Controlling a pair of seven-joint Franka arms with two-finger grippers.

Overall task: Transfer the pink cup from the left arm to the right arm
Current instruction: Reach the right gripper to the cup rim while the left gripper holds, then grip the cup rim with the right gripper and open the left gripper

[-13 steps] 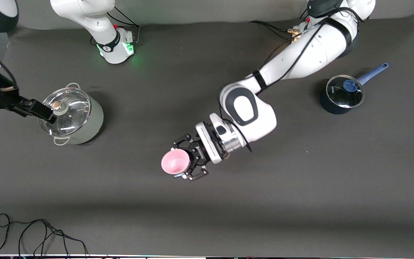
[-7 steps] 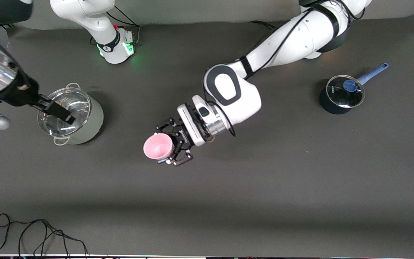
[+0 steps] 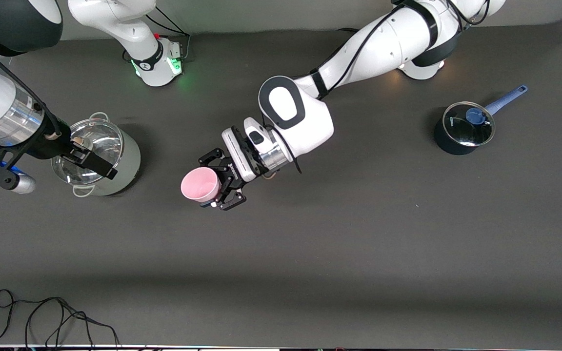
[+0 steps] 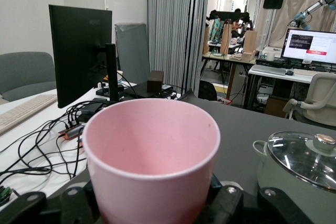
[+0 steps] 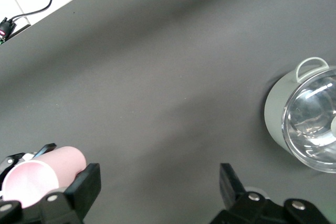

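The pink cup is held up over the middle of the table with my left gripper shut on its lower body. It is upright, with its mouth facing up. The left wrist view is filled by the cup, with black claw links on either side of its base. My right gripper hangs open over the lidded steel pot, a gap away from the cup. In the right wrist view the gripper has only bare table between its fingers, and the cup lies off to one side.
The steel pot with a glass lid stands toward the right arm's end. A small dark saucepan with a blue handle and glass lid sits toward the left arm's end. A black cable lies by the table edge nearest the front camera.
My left arm has carried the cup toward the right arm's end and a little toward the bases. My right gripper has come in over the pot, closer to the cup.
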